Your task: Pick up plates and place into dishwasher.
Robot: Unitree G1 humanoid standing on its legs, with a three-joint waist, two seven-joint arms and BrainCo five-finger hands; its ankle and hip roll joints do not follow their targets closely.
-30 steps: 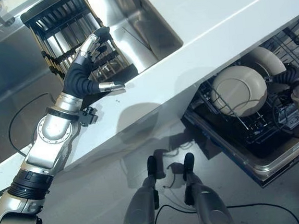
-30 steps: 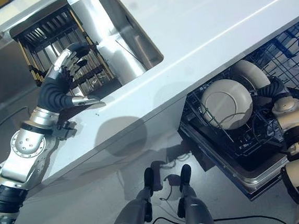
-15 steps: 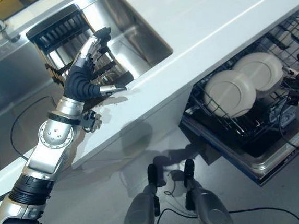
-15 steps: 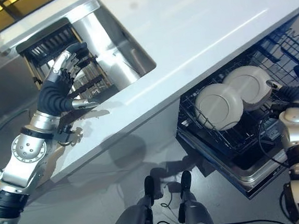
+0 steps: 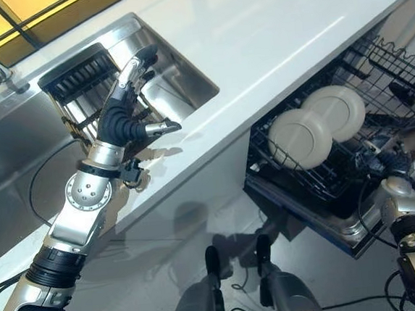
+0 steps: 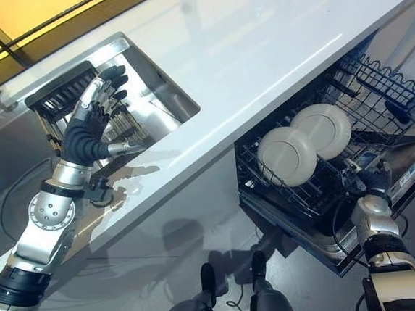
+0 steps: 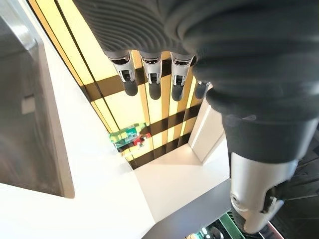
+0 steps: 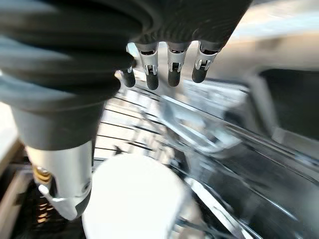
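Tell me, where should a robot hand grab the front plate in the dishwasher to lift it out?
Probably the top rim of the front plate, coming from above. It stands on edge in the dishwasher rack, overlapping the second plate behind it, so its upper edge looks freest for pinching.

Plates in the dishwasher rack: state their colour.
Both plates are plain off-white, clearest in the right eye view.

Two white plates (image 5: 300,138) (image 5: 337,112), upright, overlapping, in open dishwasher's (image 5: 329,210) wire rack (image 5: 396,62)
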